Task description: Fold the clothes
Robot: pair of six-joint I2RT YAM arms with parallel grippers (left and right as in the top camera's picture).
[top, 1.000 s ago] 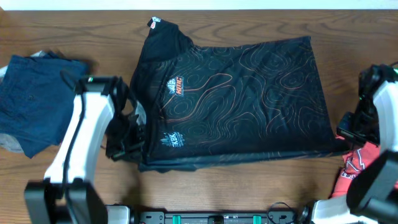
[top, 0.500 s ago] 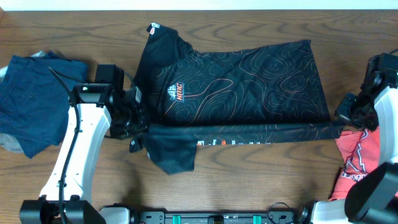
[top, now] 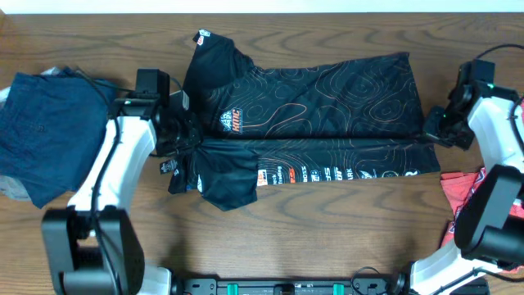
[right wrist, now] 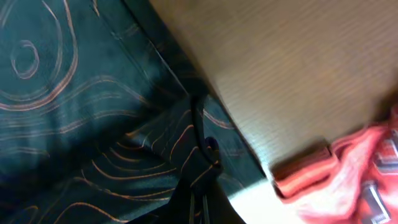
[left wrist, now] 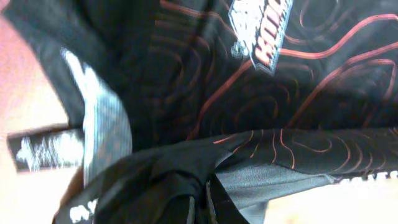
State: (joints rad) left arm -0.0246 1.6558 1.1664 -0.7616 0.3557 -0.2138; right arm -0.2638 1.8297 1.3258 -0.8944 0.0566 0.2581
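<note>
Since a second ago, the near edge of the black sports shirt has been lowered and carried away from the robot. It now lies turned over along the garment's midline. A band of white lettering and small logos faces up on the strip nearest the robot.

The shirt lies stretched sideways across the middle of the surface. One sleeve is crumpled and spills toward the robot at the left end. The left gripper is closed on bunched black fabric at that end. The right gripper is closed on the hem corner at the other end, with the cloth drawn fairly taut between them.

A navy garment sits well apart to the left. A red T-shirt lies just beside the shirt's right end.

By my reading, the first lengthwise fold is roughly half made, with the edge brought across but not yet let go. Still to do are laying the edge down, tidying the loose sleeve, and at least one crosswise fold to make a compact stack.
</note>
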